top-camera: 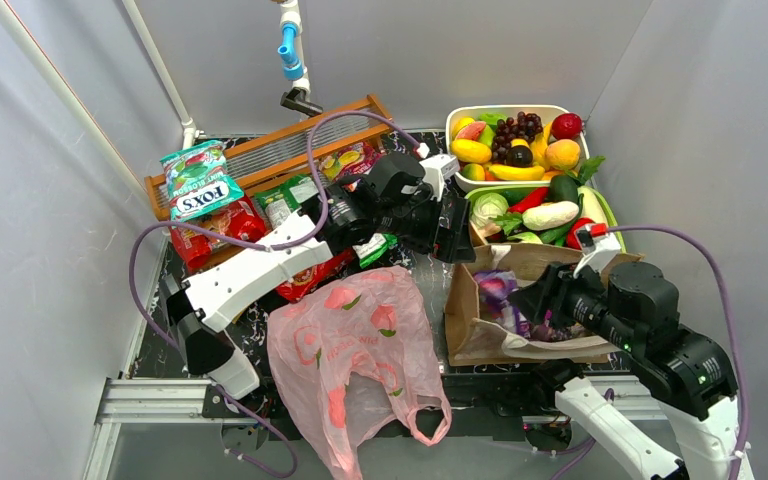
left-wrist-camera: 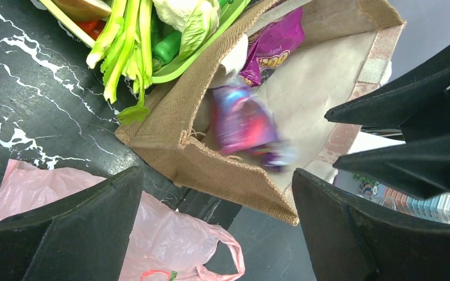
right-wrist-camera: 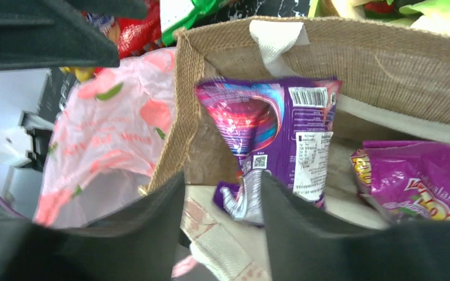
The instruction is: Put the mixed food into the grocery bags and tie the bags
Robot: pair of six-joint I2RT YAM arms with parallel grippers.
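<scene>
**Ana:** Purple foil is what I'm looking at. A purple packet point(right-wrist-camera: 258, 123) hangs inside the mouth of the brown tote point(top-camera: 463, 300), right between the right jaws.

**Ben:** Gripped or let go?

**Ana:** Let go, I'd say. The right jaws stand parted, wider than the packet's crimped end, and the left wrist view shows the packet smeared, as if it is dropping. (One finger may be brushing it, I can't rule that out.) A second purple packet point(right-wrist-camera: 416, 187) already lies on the tote's floor.

**Ben:** And the left side?

**Ana:** The left jaws are spread wide and hold nothing. They hover by the tote's back-left corner, beside the green tray and behind the pink bag point(top-camera: 350, 340).

**Ben:** So we're in the filling step, and early in it.

**Ana:** That's my reading. The Fox's packet point(top-camera: 198, 180) and a red packet point(top-camera: 230, 225) sit by the wooden rack point(top-camera: 260, 150). The toy fruit and vegetables are in the white tray point(top-camera: 452, 122) and the green tray point(top-camera: 612, 215) behind the tote. The pink bag lies limp on the worktop point(left-wrist-camera: 35, 88), with its handles over the near edge.

**Ben:** Next move?

**Ana:** The right jaws need to lift straight up out of the tote without catching its white handle point(right-wrist-camera: 275, 35), then reach back to the vegetables just behind. The left jaws are better placed for the packets. Someone will have to open the pink bag's mouth before anything goes in, and tying comes well after that.
</scene>
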